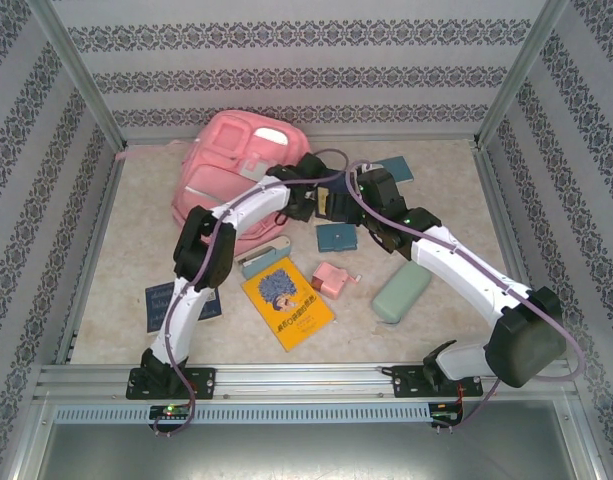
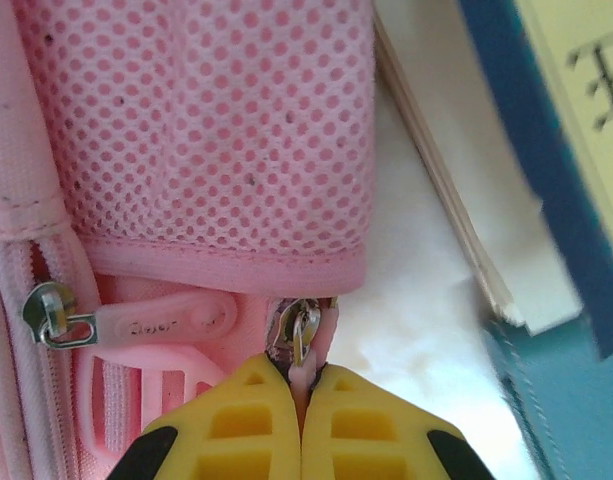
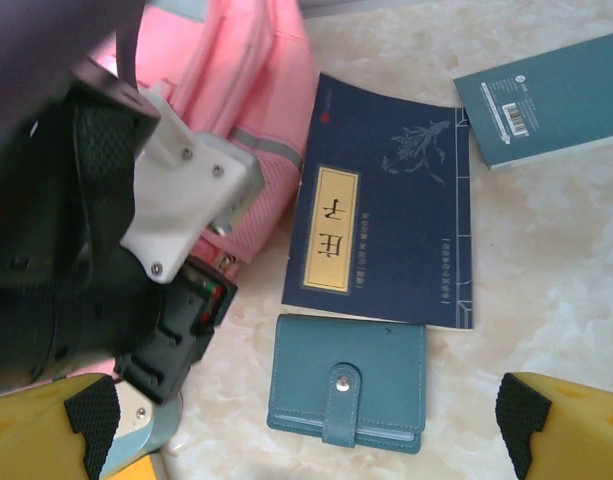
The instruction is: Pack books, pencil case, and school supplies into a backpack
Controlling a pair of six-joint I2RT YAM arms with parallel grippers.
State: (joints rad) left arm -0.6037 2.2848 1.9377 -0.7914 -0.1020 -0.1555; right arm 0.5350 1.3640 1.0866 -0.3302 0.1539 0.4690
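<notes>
Backpack (image 1: 231,165) lies flat at back, left of centre. Left gripper (image 2: 302,400) clamped tight on its zipper pull (image 2: 304,340). Right gripper (image 3: 306,428) spread wide, empty, above teal pad (image 3: 346,385); navy book (image 3: 386,240) just beyond.

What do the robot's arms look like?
The left arm and right arm have white tubular links, bulky black joints and a lilac cable looping along each. The left gripper and right gripper have chunky yellow fingers with black pads.

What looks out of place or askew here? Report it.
Nothing spilled or damaged. The yellow book lies diagonally and a navy book sits tilted beside the pink backpack: unpacked items, not faults.
</notes>
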